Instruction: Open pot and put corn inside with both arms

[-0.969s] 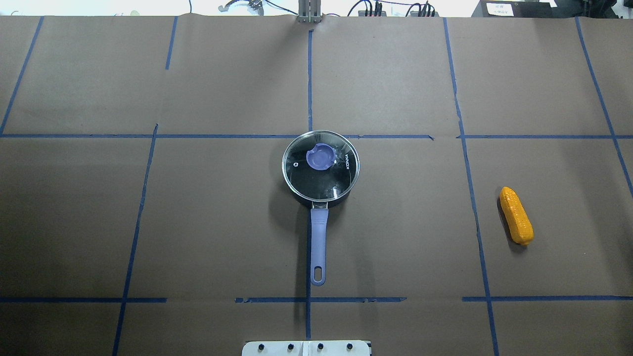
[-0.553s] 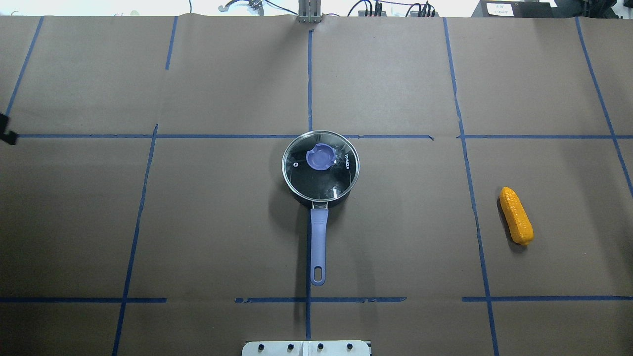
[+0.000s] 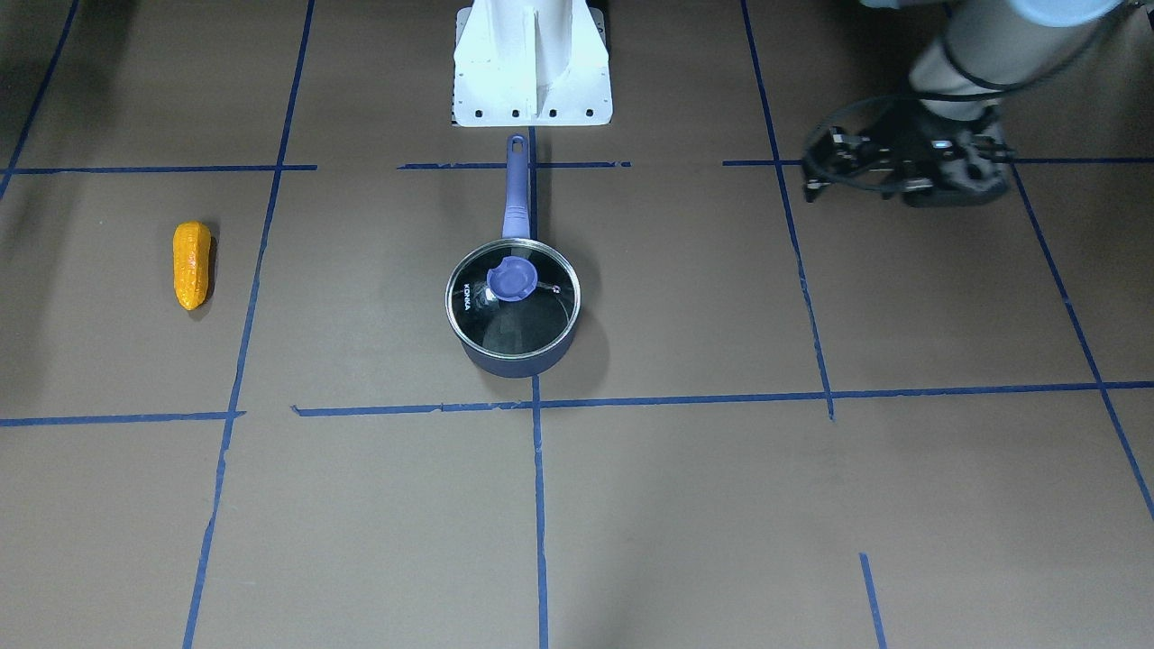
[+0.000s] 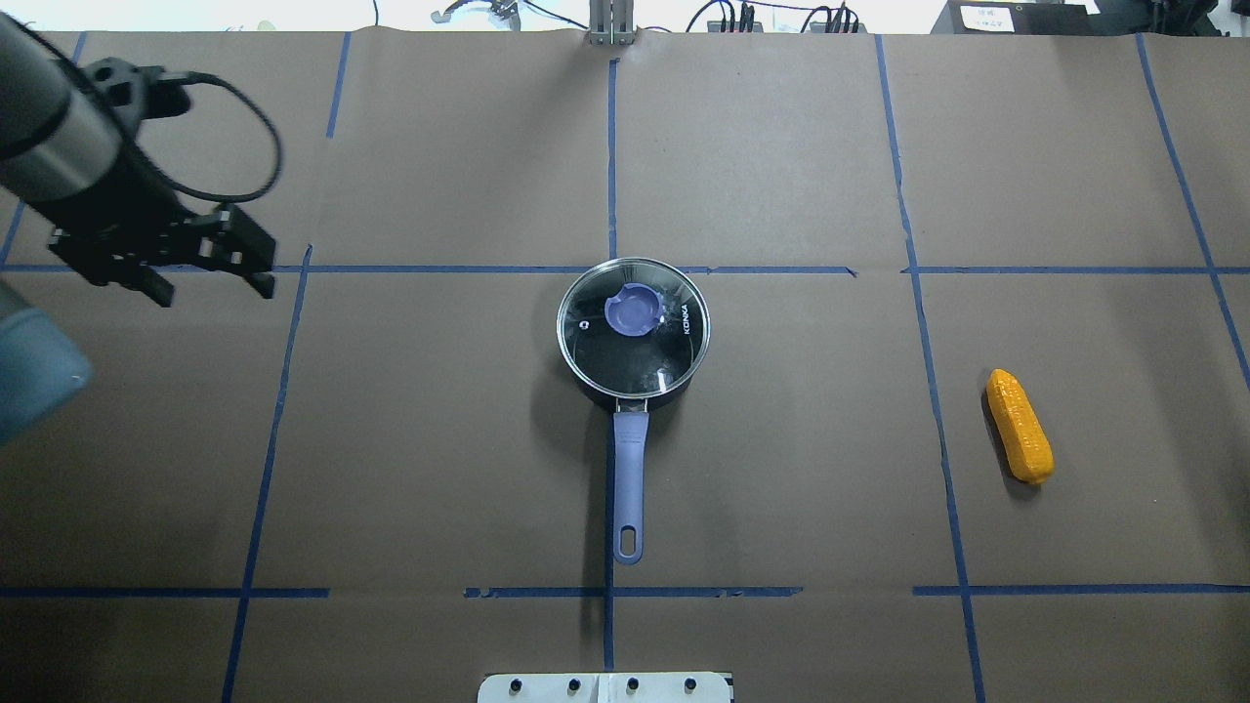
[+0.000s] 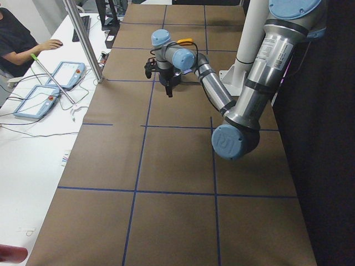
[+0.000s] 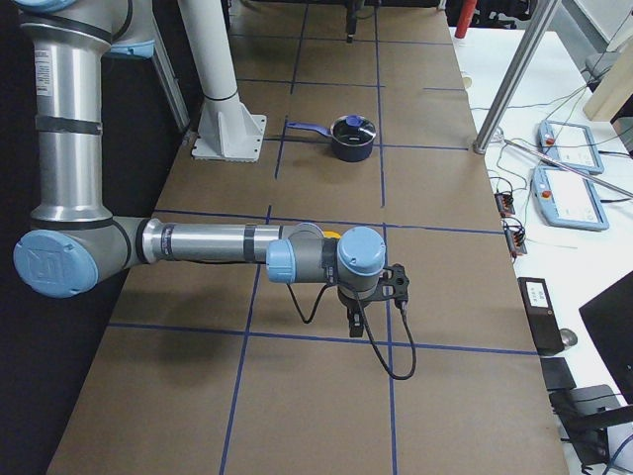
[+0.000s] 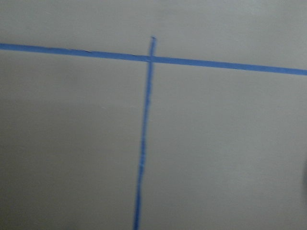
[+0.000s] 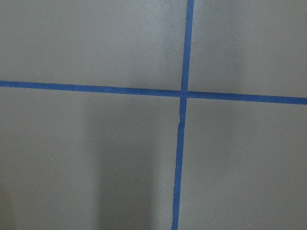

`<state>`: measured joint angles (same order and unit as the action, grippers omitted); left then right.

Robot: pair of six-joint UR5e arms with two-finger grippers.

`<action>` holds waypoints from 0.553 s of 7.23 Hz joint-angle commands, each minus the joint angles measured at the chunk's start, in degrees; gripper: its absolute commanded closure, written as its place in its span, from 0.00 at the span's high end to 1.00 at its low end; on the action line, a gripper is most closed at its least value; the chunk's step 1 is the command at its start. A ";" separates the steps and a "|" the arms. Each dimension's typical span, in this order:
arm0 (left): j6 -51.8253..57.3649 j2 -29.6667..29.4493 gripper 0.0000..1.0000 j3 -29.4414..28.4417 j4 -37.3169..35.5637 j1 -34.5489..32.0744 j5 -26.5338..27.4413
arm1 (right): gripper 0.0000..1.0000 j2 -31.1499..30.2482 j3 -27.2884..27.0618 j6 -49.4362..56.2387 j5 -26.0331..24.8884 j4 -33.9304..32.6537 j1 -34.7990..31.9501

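The pot (image 4: 631, 469) stands mid-table with its handle toward the robot base, and the glass lid (image 4: 635, 342) with a purple knob sits on it. It also shows in the front view (image 3: 514, 363) and small in the right view (image 6: 353, 142). The corn (image 4: 1019, 426) lies on the paper far to the pot's right, and also shows in the front view (image 3: 192, 264). My left gripper (image 4: 213, 288) is open and empty, well left of the pot, and shows in the front view (image 3: 814, 173). My right gripper (image 6: 369, 312) shows only in the right view near the corn; I cannot tell if it is open.
Brown paper with blue tape lines covers the table (image 4: 781, 176). The white robot base (image 3: 532, 63) stands behind the pot handle. Both wrist views show only paper and tape. A person sits at a side desk (image 5: 16, 39) with tablets.
My left arm has come in from the left edge of the overhead view and moved right toward the middle. The pot, lid and corn have not moved.
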<state>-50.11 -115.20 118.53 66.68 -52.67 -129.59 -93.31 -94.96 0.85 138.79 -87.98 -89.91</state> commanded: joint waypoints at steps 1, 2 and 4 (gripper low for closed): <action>-4.09 -11.40 1.00 -5.90 -4.63 4.50 2.58 | 1.00 0.05 -0.05 -0.32 0.25 -0.09 0.00; -6.29 -17.11 1.00 -11.17 -4.54 5.55 2.58 | 1.00 0.58 0.12 -0.23 0.25 0.00 0.00; -13.74 -24.69 1.00 -19.52 1.38 9.32 3.81 | 1.00 0.58 0.12 -0.23 0.25 0.00 0.00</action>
<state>-59.19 -135.20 104.45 63.96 -45.45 -126.35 -92.79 -94.89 0.58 139.11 -87.99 -89.91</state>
